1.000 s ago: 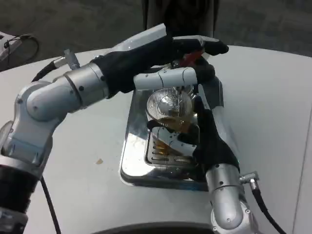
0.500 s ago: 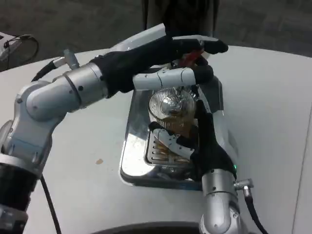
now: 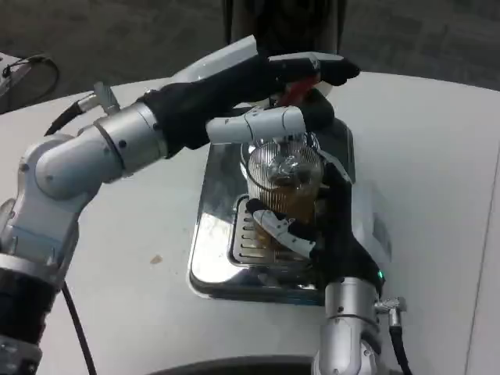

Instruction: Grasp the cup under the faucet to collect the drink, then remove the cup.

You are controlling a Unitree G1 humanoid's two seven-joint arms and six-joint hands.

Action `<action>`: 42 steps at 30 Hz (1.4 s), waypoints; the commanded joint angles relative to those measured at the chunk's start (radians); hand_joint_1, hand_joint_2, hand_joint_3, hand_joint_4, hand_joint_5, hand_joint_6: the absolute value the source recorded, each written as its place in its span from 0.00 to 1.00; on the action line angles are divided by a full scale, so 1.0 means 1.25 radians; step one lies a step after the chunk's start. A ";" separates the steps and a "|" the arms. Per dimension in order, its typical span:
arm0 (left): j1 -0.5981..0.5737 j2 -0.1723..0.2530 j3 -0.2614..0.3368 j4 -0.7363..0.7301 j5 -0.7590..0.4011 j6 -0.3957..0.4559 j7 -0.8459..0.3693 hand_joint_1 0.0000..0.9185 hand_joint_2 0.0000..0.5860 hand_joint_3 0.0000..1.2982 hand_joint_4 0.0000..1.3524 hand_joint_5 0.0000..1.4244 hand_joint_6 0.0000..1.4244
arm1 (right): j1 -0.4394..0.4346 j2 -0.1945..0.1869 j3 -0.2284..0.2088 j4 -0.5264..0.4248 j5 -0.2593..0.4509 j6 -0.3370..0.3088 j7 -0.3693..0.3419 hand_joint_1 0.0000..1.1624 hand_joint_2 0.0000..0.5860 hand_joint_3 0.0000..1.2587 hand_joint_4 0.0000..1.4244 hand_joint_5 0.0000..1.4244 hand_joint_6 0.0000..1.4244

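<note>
A clear ribbed cup with amber drink in its lower part stands over the shiny metal drip tray, under the faucet. My right hand grips the cup from the near right side, fingers wrapped round its base. My left hand reaches across from the left and rests on the red faucet lever above the cup, with one white finger lying across the cup's rim. The faucet spout is hidden behind that hand.
The dark dispenser body rises behind the tray. The tray's slotted grille lies below the cup. White table spreads to both sides. A small brown spot marks the table left of the tray.
The cup has come upright and shifted slightly right and back under the faucet, with my right hand closing tighter round it. The left hand stays on the lever. The picture has shifted a little.
</note>
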 commanded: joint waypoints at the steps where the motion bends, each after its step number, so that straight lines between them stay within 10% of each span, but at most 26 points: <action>1: 0.027 0.012 0.020 -0.006 -0.004 -0.001 0.014 0.00 0.06 0.15 0.13 0.20 0.13 | 0.016 0.053 0.006 -0.005 0.002 -0.015 -0.031 0.68 0.43 0.27 0.35 0.36 0.27; 42: 0.098 -0.014 0.152 -0.138 -0.108 0.020 0.076 0.00 0.06 0.18 0.17 0.27 0.19 | 0.231 -0.015 -0.002 -0.310 -0.026 -0.031 0.046 0.68 0.42 0.48 0.53 0.55 0.43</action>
